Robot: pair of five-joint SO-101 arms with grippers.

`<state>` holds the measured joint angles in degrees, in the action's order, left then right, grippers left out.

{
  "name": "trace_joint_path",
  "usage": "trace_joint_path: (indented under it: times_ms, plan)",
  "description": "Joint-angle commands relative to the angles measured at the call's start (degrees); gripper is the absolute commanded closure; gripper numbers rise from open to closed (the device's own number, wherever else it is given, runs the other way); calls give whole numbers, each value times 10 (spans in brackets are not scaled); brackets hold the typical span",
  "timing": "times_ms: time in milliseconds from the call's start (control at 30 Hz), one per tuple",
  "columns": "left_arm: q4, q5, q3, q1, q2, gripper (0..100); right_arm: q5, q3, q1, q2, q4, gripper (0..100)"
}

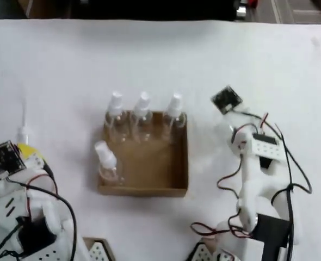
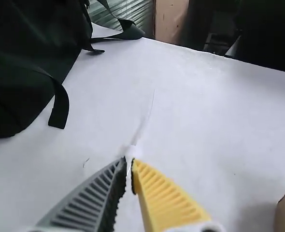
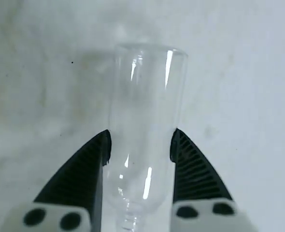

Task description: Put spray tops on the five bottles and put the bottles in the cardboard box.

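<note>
A cardboard box (image 1: 144, 190) sits mid-table. Three clear bottles (image 1: 143, 122) with white spray tops stand along its back wall, and another capped bottle (image 1: 107, 163) stands by the left wall. My left gripper (image 2: 128, 166), with one grey and one yellow finger, is shut on a white spray top (image 2: 132, 153) whose thin tube (image 2: 149, 104) points away over the table; from above the spray top (image 1: 23, 133) is left of the box. My right gripper (image 3: 140, 142) is shut on a clear uncapped bottle (image 3: 145, 106), right of the box.
A black bag (image 2: 21, 63) with straps lies on the table beyond the left gripper. The table (image 1: 160, 60) is covered in white. Red and black cables (image 1: 231, 179) hang along the right arm, close to the box's right wall.
</note>
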<state>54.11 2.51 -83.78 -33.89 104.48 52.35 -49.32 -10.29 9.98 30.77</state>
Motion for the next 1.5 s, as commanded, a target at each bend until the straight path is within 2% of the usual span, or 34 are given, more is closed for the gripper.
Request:
trace_joint_path:
  times_ms: [0,67,133,233,400,567,700,933,1167,1300,1467]
  plan:
    - [-16,6,3,7,6,977,7,-5,17,-8,-1,858]
    - [-16,6,3,7,6,977,11,-5,16,-8,1,752]
    - [-16,6,3,7,6,977,21,-5,18,-8,2,711]
    - [-16,5,3,7,6,977,57,-5,19,-8,16,741]
    - [-17,4,3,7,6,977,57,20,-23,39,76,748]
    - [-18,4,3,8,6,977,-14,26,-57,138,190,748]
    - [-18,4,3,8,6,977,-31,-1,-58,214,255,749]
    - [-15,4,3,8,6,977,-25,-126,-125,340,205,748]
    - [-15,4,3,8,6,977,-5,-265,-97,388,110,750]
    - [-14,4,2,8,6,977,-4,-286,-98,387,62,751]
    - [-14,4,2,9,6,977,20,-287,-98,387,58,751]
